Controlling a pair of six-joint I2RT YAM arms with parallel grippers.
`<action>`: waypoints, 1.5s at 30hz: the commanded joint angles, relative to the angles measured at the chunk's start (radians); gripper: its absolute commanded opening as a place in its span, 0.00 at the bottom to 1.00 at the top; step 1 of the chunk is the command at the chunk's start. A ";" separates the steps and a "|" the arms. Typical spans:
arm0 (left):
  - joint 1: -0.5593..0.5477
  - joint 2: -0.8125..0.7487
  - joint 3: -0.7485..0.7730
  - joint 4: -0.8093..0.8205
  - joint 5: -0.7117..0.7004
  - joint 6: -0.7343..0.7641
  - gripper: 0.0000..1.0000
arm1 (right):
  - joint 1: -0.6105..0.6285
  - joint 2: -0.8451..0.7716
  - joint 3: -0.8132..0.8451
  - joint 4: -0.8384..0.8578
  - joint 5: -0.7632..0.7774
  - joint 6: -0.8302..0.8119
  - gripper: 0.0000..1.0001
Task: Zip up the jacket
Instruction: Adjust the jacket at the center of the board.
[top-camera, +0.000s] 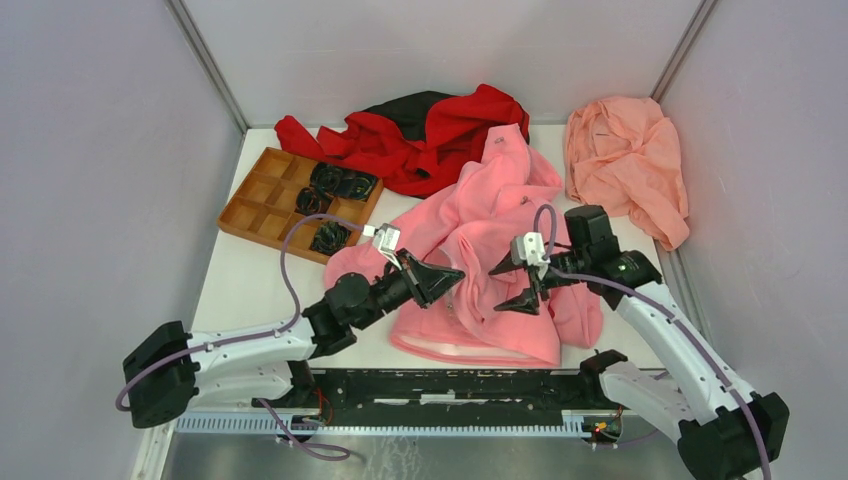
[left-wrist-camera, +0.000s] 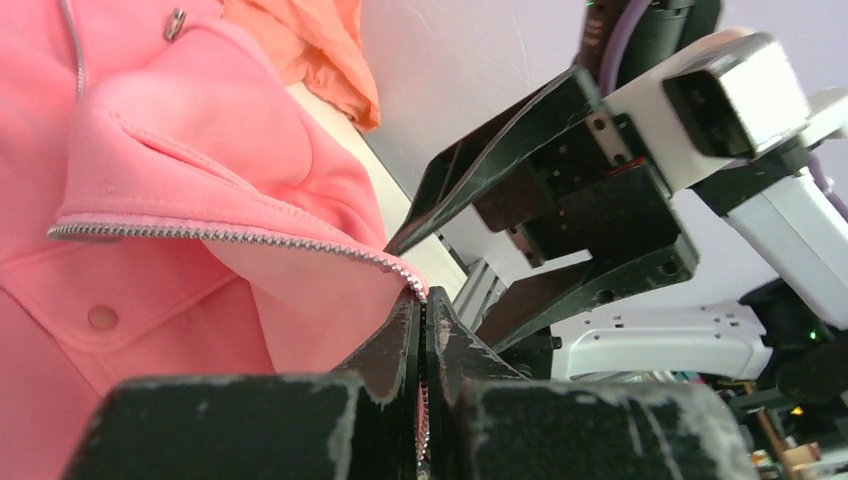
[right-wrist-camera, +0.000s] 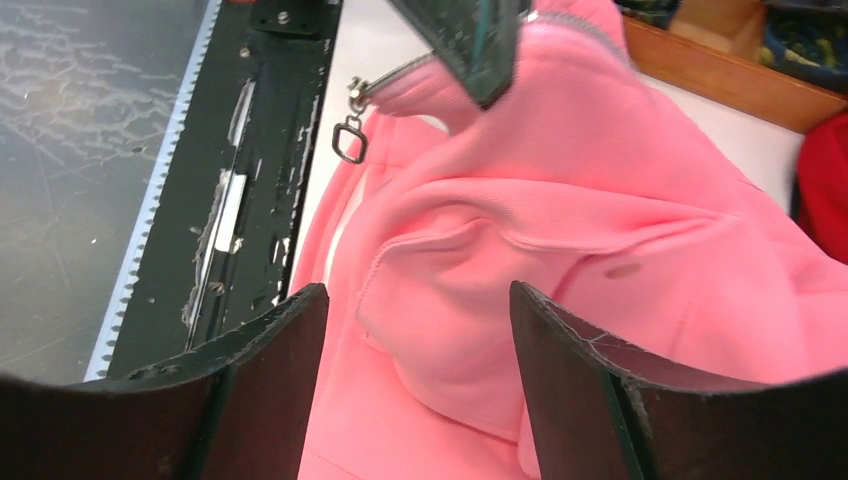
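Jacket (top-camera: 505, 215) clamped at its zipper edge by the left gripper (top-camera: 458, 275), mid-bench.

The left gripper's jaws are pressed together on the zipper teeth (left-wrist-camera: 250, 238) of one front edge. The right gripper (top-camera: 498, 288) hangs just beside it with jaws apart over pink fleece, gripping nothing, and the metal pull (right-wrist-camera: 350, 140) dangles beyond its fingers. The jacket lies crumpled from the middle of the bench (top-camera: 250, 290) to its near edge. Toward the far left corner, a wooden tray (top-camera: 252, 212) holds dark coiled items (top-camera: 340, 182) in its right-hand compartments.
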 joint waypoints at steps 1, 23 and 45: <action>0.002 0.017 0.065 -0.035 -0.073 -0.166 0.02 | -0.067 -0.021 0.061 0.025 -0.053 0.118 0.75; 0.001 0.232 0.237 0.050 -0.071 -0.368 0.02 | -0.101 -0.036 -0.021 0.262 0.020 0.561 0.54; 0.001 0.305 0.289 0.141 -0.017 -0.387 0.02 | -0.101 0.024 0.057 0.048 0.111 0.471 0.14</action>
